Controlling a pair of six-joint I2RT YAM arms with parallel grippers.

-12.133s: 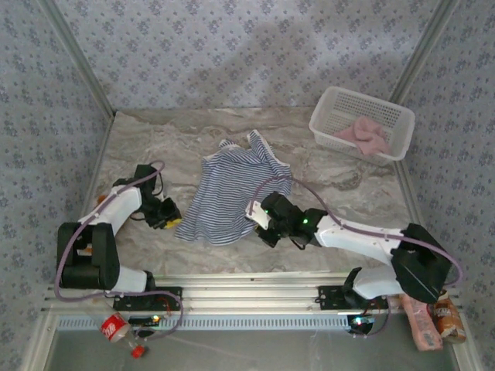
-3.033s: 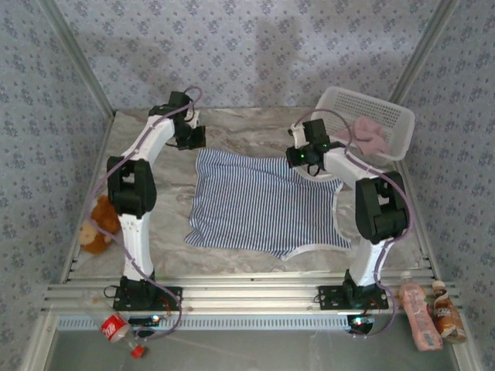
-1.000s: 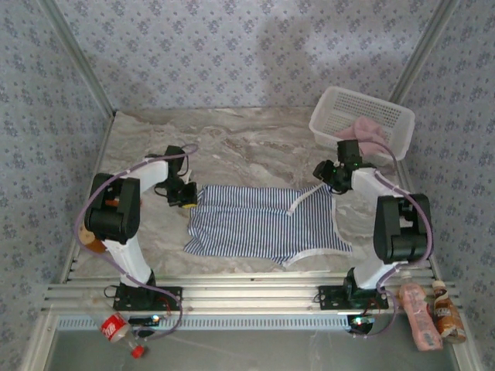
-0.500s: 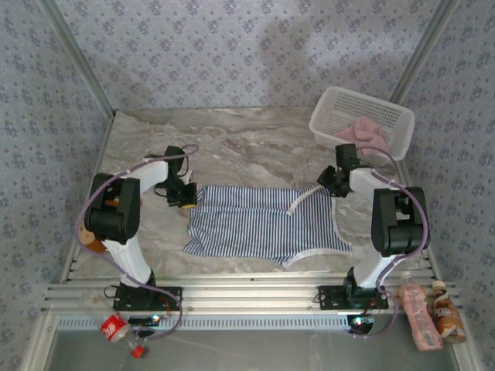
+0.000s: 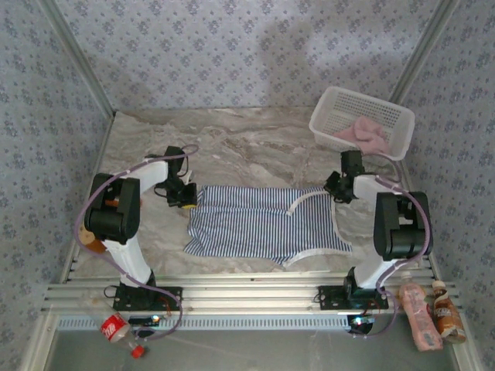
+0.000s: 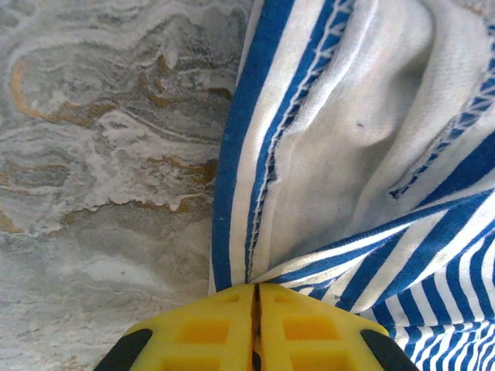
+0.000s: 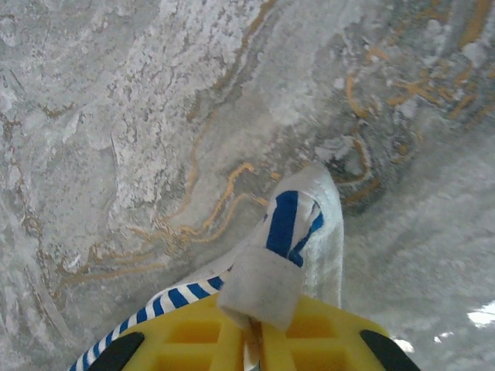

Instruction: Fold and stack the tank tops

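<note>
Evidently mid-fold: left gripper (image 5: 186, 198) and right gripper (image 5: 335, 188) each pinch the striped top (image 5: 255, 228) at frame centre; next, probably let go, then halve it.

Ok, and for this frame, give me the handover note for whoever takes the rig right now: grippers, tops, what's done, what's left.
Left gripper: shut on the striped tank top at its far-left corner.
Right gripper: shut on a strap at its far-right end.
The striped top lies flat on the table, seemingly folded over once.
Pink tank top: crumpled in the basket, untouched.
Left to do: release, finish folding the striped top, fetch and fold the pink one, stack them.
</note>
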